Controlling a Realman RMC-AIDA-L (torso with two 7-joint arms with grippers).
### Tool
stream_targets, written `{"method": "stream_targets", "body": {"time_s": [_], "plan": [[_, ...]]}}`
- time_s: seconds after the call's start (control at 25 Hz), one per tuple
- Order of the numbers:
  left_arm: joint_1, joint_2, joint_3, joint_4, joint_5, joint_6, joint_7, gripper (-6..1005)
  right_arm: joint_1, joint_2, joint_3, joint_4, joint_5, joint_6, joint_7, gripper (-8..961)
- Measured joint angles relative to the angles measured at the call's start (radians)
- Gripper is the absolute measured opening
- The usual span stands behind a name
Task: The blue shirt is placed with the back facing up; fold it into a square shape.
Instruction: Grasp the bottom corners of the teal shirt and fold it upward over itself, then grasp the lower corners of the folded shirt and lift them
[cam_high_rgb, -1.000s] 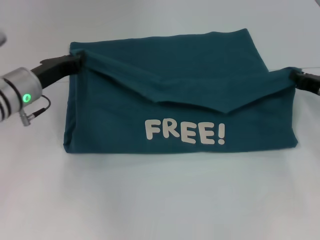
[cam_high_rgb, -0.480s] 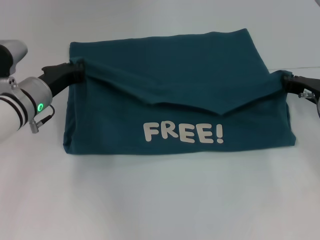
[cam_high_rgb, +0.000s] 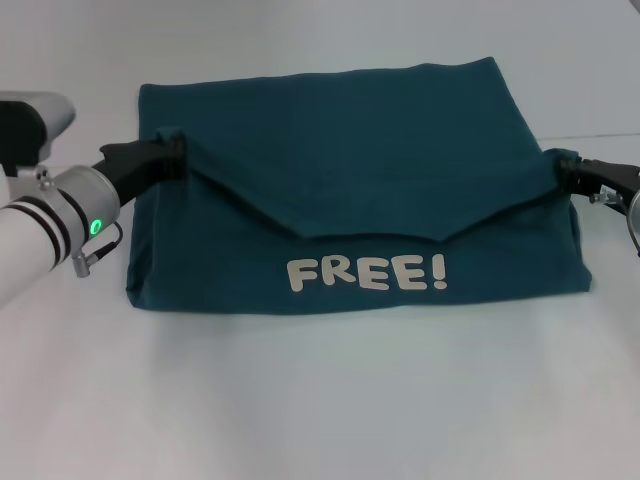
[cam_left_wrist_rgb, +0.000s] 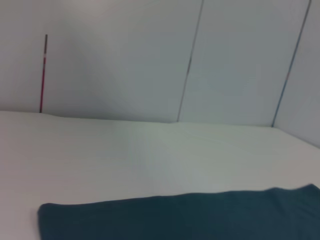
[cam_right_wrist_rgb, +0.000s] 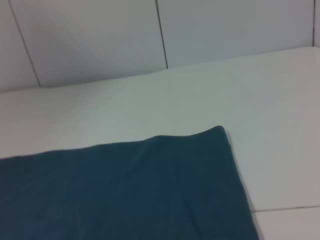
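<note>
The white counter (cam_high_rgb: 320, 400) carries the blue shirt (cam_high_rgb: 340, 140), lying across its middle as a wide rectangle with "FREE!" showing near the front edge. Over the last second its upper flap has sunk flatter, so the fold is nearly laid. The left claw (cam_high_rgb: 172, 158) and right claw (cam_high_rgb: 568, 172) each pinch a flap corner. Pale panelled walls stand behind.

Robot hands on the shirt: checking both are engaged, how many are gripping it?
2: the left hand pinches the dark teal-blue cotton shirt at its left edge, the right hand at its right edge.
</note>
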Motion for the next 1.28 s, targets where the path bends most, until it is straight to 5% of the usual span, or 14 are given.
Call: {"method": "stream_targets", "body": {"time_s": [0.2,0.4,0.52,0.72,0.92,1.28], "plan": [[0.007,-0.009,0.051,0.004,0.000,-0.001,0.025,93,-0.001,0.004,-0.021,0.002,0.000,0.018,-0.007,56],[0.023,-0.005,0.054,0.014,-0.006,-0.005,0.019,219,-0.011,0.006,-0.021,-0.003,0.043,0.014,-0.008,257],[0.049,-0.004,0.060,0.051,-0.004,-0.002,-0.027,295,-0.028,0.004,-0.024,-0.010,0.096,-0.024,-0.016,462],[0.147,-0.008,0.187,0.165,0.001,0.054,-0.247,450,-0.080,-0.010,-0.024,-0.023,0.138,-0.165,0.004,688],[0.280,-0.010,0.334,0.319,0.002,0.208,-0.452,674,-0.144,-0.033,-0.045,-0.028,0.130,-0.327,0.084,688],[0.418,-0.005,0.345,0.453,0.023,0.439,-0.610,666,-0.291,-0.055,-0.265,-0.217,0.128,-0.571,0.429,682]]}}
